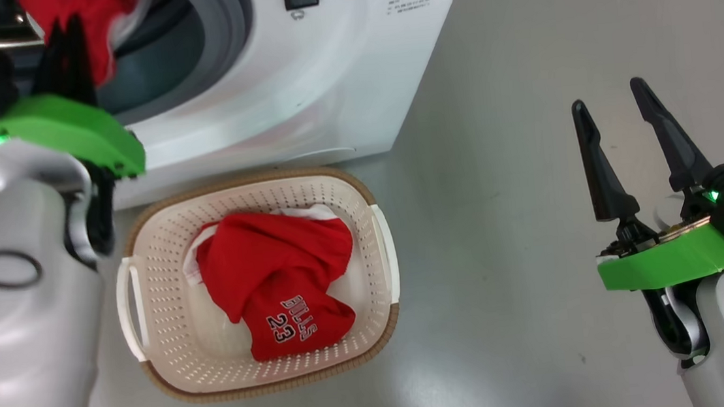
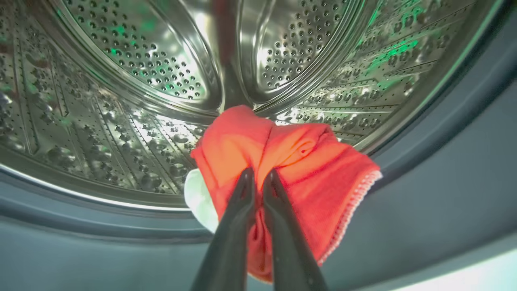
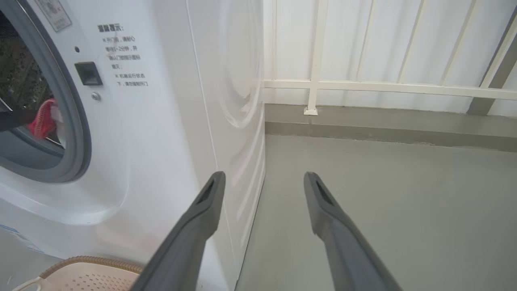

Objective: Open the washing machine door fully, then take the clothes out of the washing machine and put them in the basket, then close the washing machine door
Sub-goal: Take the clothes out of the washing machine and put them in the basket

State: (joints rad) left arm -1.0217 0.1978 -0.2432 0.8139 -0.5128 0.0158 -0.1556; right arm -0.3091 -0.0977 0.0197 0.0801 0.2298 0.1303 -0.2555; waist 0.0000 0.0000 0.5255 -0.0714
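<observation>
Left end effector (image 2: 258, 176) is pinched nearly closed on a bunched red garment (image 2: 291, 161), with white trim at 8 o'clock of the tips. The grip sits right at the mouth of the drum (image 2: 121, 81), just over the grey gasket (image 2: 424, 194). Head view: basket (image 1: 248, 177) stands on the floor against the front of the washing machine (image 1: 324, 69), at about 5 o'clock from the gripped cloth. Its long axis runs roughly 9 to 3, and a red jersey (image 1: 277, 283) already lies in it. The coming move likely calls for pulling back out of the opening, then down toward 5 o'clock. Left arm is much nearer. Right end effector (image 1: 608, 94) is spread wide, holding nothing, well apart at 3 o'clock of the basket.
</observation>
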